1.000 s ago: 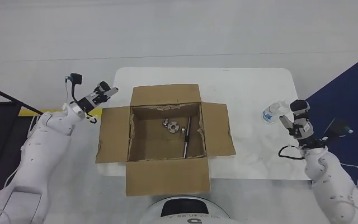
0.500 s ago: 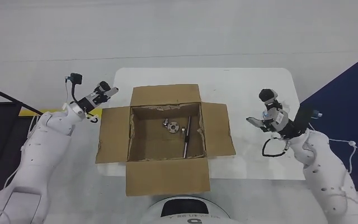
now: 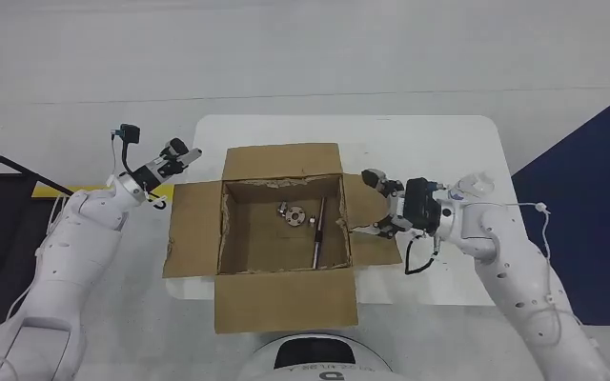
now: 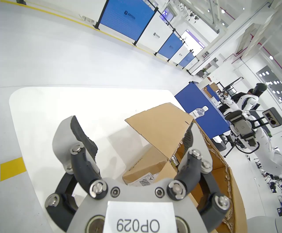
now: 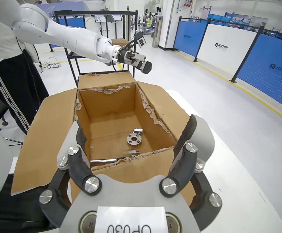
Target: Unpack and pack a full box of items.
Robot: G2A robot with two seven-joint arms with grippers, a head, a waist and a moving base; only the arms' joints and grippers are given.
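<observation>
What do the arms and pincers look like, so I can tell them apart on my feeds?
The left arm and right arm have smooth white shells with black cables looped at the wrists. The left pincer and right pincer match: curved silver-grey fingers, black ridged pads, black linkages, silver screws, and a white printed label on the base.

The floor [image 4: 55, 44] is pale and glossy, marked with yellow lines [image 4: 12, 168]. Blue and white panels [image 4: 127, 19] stand in a row, and a black rack [image 5: 88, 12] stands beyond the table [image 3: 429, 143].
</observation>
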